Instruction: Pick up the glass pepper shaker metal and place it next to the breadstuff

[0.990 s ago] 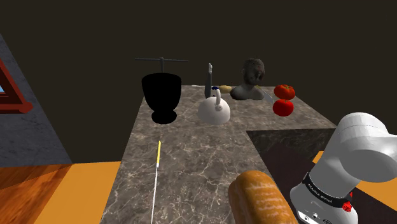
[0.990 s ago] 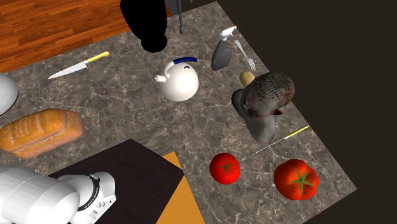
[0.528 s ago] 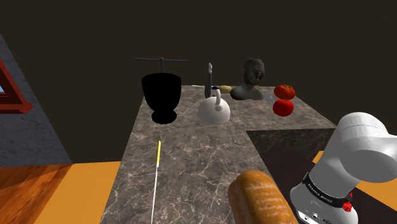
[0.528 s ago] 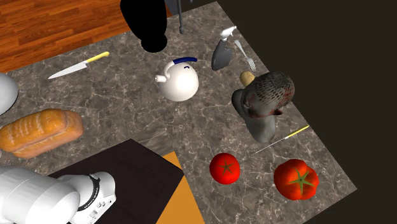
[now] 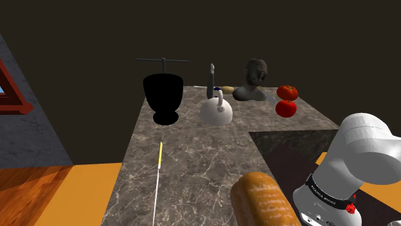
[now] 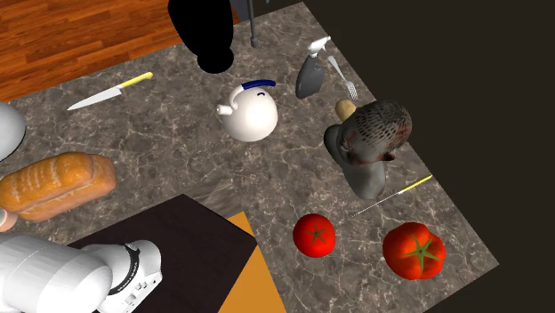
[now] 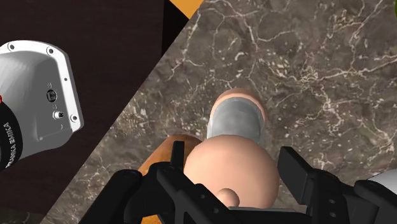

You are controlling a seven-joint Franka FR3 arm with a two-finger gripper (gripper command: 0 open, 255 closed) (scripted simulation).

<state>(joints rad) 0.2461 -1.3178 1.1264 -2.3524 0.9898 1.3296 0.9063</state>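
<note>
My gripper (image 7: 234, 162) is shut on the pepper shaker (image 7: 234, 124), a peach-coloured rounded body with a grey band; the black fingers (image 7: 175, 159) press its two sides. It hangs over the marbled counter (image 7: 318, 76), and a brown edge of the bread loaf (image 7: 160, 156) shows just beside the fingers. The loaf (image 5: 263, 199) lies at the counter's near end in the shoulder view, close to the arm (image 5: 350, 170). In the second exterior view the loaf (image 6: 58, 184) is at the left, with a small peach tip of the shaker (image 6: 5, 219) at its lower left.
A white kettle (image 6: 249, 111), a black goblet shape (image 5: 162, 96), a spray bottle (image 6: 311, 71), a dark bust (image 6: 369, 142) and two tomatoes (image 6: 314, 235) (image 6: 414, 249) stand at the far end. A yellow-handled knife (image 5: 158, 173) lies along one edge. The dark stand top (image 6: 160, 231) borders the loaf.
A peach tip of the shaker has come into sight at the second exterior view's left edge, beside the loaf. Everything on the counter stays where it was.
</note>
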